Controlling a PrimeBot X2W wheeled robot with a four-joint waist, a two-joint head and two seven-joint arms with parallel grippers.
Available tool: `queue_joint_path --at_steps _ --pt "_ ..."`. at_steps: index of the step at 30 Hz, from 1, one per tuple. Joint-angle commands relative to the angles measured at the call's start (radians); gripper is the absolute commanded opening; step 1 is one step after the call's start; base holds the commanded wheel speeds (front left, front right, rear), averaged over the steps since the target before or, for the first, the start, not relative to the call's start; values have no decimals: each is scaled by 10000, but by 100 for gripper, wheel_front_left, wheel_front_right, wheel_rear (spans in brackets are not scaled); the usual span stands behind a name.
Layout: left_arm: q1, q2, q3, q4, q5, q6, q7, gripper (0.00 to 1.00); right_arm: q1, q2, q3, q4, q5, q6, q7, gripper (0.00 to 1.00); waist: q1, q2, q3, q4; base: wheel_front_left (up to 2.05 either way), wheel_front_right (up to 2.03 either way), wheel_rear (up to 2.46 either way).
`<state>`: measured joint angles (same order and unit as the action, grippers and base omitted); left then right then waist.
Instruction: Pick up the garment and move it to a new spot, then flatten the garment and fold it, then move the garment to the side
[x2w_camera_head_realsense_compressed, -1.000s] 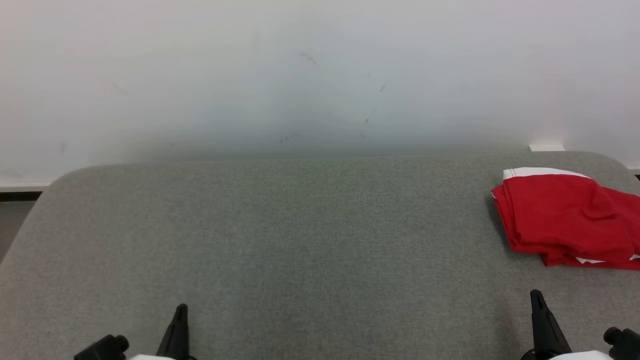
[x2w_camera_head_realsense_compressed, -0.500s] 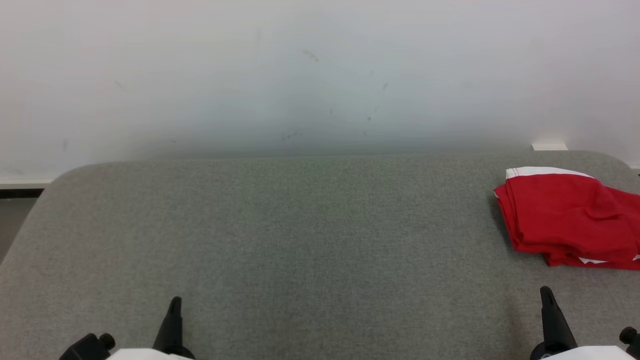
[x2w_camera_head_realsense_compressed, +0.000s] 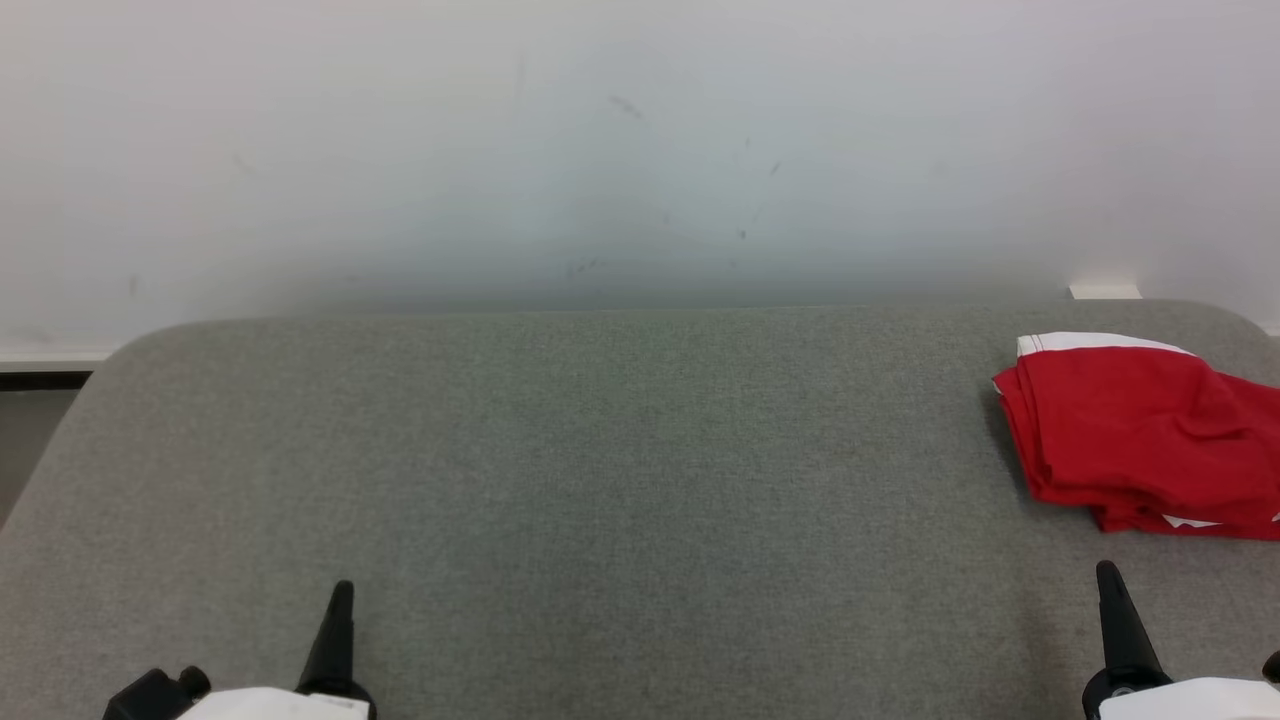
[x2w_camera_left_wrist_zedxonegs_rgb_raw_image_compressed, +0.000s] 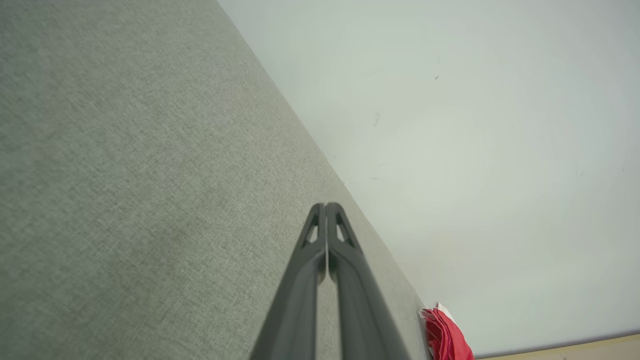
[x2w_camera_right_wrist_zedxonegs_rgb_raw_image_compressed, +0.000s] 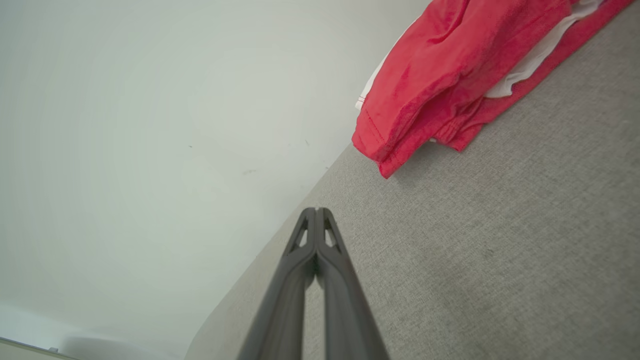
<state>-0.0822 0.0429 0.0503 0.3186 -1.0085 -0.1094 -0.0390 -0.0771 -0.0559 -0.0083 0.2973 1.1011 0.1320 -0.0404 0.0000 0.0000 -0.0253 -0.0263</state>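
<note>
Your left tool (x2w_camera_head_realsense_compressed: 340, 595) and right tool (x2w_camera_head_realsense_compressed: 1106, 575) hover clenched and empty over the table's (x2w_camera_head_realsense_compressed: 600, 450) near edge, while the red garment (x2w_camera_head_realsense_compressed: 1140, 450) lies folded at its right side, as the final step wants, so I judge no further grasp is needed.

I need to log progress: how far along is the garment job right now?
Looks finished. The red garment lies folded in layers at the right end of the grey table. Nothing is in hand: the left gripper and right gripper are shut, empty, apart from it. No step looks left.

Garment (x2w_camera_head_realsense_compressed: 1130, 430) right end, apparently off-frame
</note>
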Motion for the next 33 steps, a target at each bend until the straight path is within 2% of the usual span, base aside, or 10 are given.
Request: queue_joint_path --at_steps 1,33 --pt "-200 65 44 -141 -235 -48 45 0 -233 0 -85 -131 212 -11 49 0 0 0 3 4 0 0 0" --pt "-298 90 390 -513 -3385 -99 875 0 -359 14 -619 -324 2889 -17 855 0 0 0 119 125 0 0 0"
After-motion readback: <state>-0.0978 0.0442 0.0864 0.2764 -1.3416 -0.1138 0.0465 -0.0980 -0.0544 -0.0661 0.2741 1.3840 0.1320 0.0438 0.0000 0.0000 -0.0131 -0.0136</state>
